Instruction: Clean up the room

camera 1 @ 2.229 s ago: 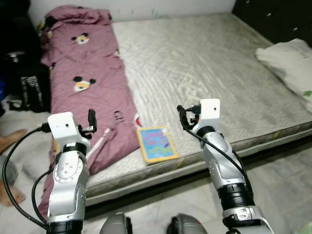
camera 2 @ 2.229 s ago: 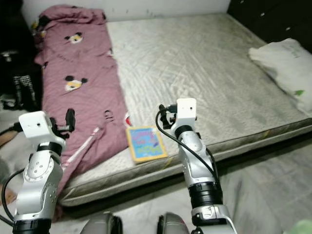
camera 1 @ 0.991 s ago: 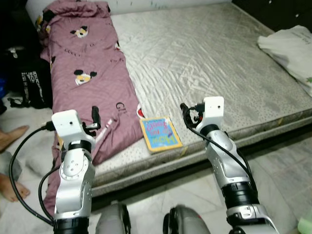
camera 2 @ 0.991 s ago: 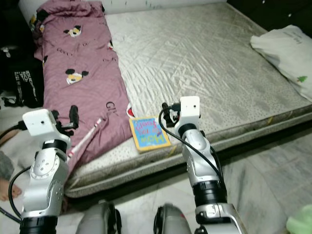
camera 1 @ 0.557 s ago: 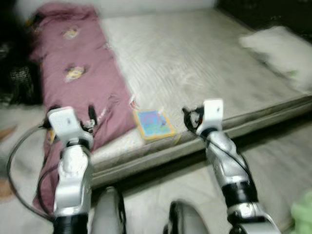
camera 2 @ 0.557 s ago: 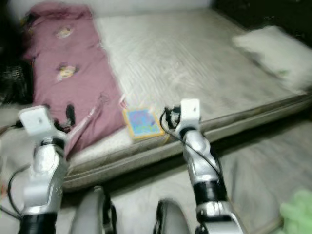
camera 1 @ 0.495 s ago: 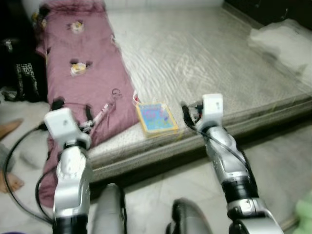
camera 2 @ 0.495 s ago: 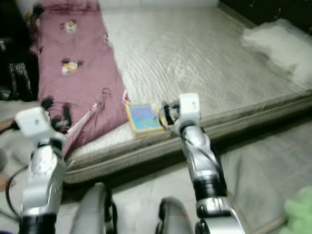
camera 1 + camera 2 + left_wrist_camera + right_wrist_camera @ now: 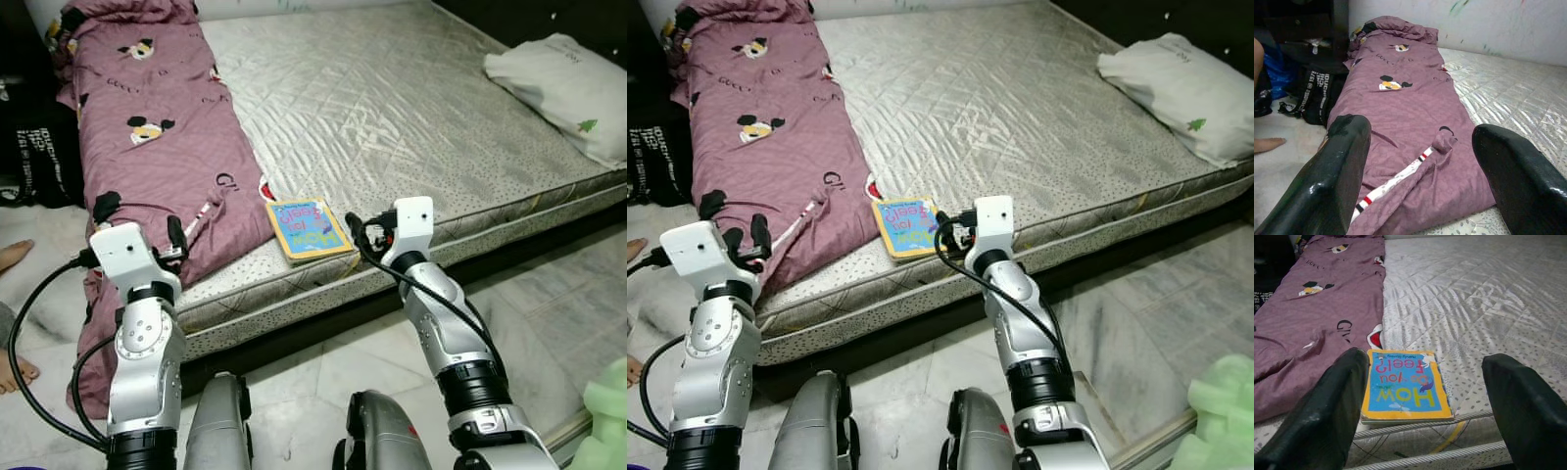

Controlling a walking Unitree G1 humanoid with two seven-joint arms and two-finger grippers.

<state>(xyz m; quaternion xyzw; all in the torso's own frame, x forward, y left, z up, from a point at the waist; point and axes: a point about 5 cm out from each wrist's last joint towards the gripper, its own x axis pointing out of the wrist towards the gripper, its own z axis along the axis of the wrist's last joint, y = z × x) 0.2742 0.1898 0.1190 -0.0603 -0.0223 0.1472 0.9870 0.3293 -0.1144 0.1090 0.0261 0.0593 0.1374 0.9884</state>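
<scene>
A colourful children's book (image 9: 307, 228) lies flat near the front edge of the grey mattress (image 9: 411, 108), beside a purple cartoon-print blanket (image 9: 157, 127). My right gripper (image 9: 370, 235) is open, held level with the mattress edge just right of the book. In the right wrist view the book (image 9: 1403, 386) lies ahead between the two wide-spread fingers (image 9: 1327, 416). My left gripper (image 9: 162, 240) is open too, raised in front of the blanket's lower end (image 9: 1400, 112), touching nothing.
A white pillow (image 9: 568, 78) lies at the mattress's far right. A black bag (image 9: 39, 147) stands on the floor left of the bed, and a person's bare foot (image 9: 10, 257) is near it. Something light green (image 9: 609, 421) is on the tiled floor at my right.
The whole view has shifted as I moved, and the blur is gone. The book now lies nearer my right gripper. Both grippers keep the same open pose.
</scene>
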